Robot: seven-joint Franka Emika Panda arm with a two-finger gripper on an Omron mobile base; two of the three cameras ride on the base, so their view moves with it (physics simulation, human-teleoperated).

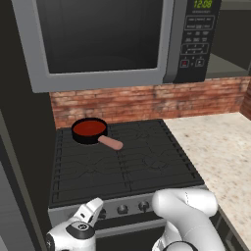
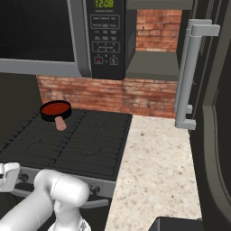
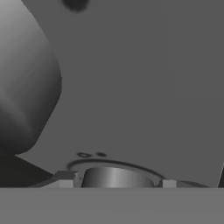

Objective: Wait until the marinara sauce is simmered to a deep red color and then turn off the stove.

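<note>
Our gripper (image 1: 92, 210) sits low at the stove (image 1: 127, 157) front panel's left end, a knob (image 3: 116, 178) dead ahead between what look like parted fingertips, ungrasped. We see the marinara sauce (image 1: 89, 128), deep red, at the cooktop's back-left corner.

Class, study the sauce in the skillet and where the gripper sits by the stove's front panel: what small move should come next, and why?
Probably close the gripper on the knob between its tips and turn it: the marinara sauce already looks deep red.
</note>
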